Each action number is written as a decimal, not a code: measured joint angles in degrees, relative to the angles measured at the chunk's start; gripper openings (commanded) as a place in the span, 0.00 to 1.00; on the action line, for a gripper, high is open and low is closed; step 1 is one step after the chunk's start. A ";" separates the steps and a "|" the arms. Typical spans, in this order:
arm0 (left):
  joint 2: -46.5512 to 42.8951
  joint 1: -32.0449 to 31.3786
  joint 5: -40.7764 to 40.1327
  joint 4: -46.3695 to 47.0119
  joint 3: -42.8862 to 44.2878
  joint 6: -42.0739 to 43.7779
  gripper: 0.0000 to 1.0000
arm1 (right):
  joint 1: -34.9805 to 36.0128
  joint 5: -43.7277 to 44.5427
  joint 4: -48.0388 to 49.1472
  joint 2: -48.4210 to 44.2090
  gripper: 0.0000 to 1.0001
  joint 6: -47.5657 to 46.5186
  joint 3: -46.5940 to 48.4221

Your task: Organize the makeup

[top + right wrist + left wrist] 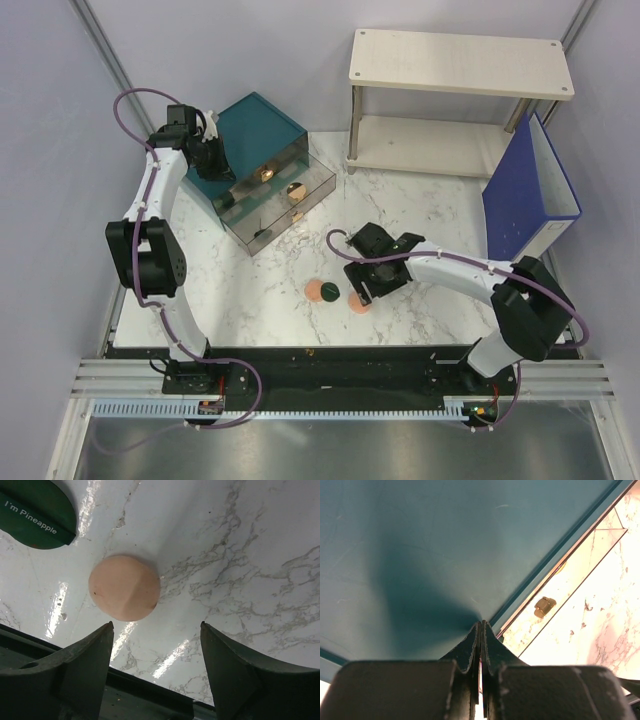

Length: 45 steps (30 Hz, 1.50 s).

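A peach-pink disc (pixel 125 587) lies on the marble table just ahead of my open, empty right gripper (pixel 156 630), off its left finger. A dark green compact (pixel 37 512) lettered "I'm Pineapple" lies beyond it. From above, my right gripper (pixel 363 290) hovers over that disc (pixel 358 304). The green compact (pixel 329 291) touches a second peach disc (pixel 316 292) to its left. My left gripper (pixel 218 165) is shut and empty, its tips (pixel 481 625) at the top of the teal drawer box (pixel 255 125). Gold-lidded items (pixel 265 172) and a dark compact (pixel 262 232) lie in the clear drawers.
The lower of the clear drawers (pixel 300 205) stands pulled out toward the table's middle. A gold piece (pixel 545 606) shows in one. A pale two-level shelf (pixel 455 65) stands at the back right. A big blue binder (pixel 530 195) stands at the right edge.
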 measured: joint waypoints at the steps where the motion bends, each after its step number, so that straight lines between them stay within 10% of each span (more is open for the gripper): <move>1: -0.13 0.02 0.02 0.26 -0.26 0.00 0.03 | 0.35 -0.22 0.57 0.31 0.77 0.17 -0.15; 12: -1.05 0.02 0.04 1.95 -2.10 0.00 0.03 | 3.34 -1.18 5.62 7.56 0.65 1.42 0.68; 16: -1.14 0.02 0.04 2.08 -2.10 0.00 0.03 | 3.61 -1.07 6.27 8.09 0.25 1.68 1.11; 22: -1.16 0.02 0.04 2.16 -2.10 -0.02 0.03 | 3.67 -1.18 6.38 8.22 0.01 2.12 1.77; 29: -1.16 0.04 0.07 2.19 -2.10 0.00 0.03 | 3.67 0.61 3.67 11.93 0.00 0.39 13.33; 40: -1.16 0.07 0.20 2.21 -2.10 0.00 0.03 | -0.61 1.51 2.19 36.24 0.04 -5.03 60.39; 45: -1.16 0.07 0.17 2.19 -2.10 0.00 0.03 | -3.52 -0.48 2.38 45.62 0.22 -3.78 75.30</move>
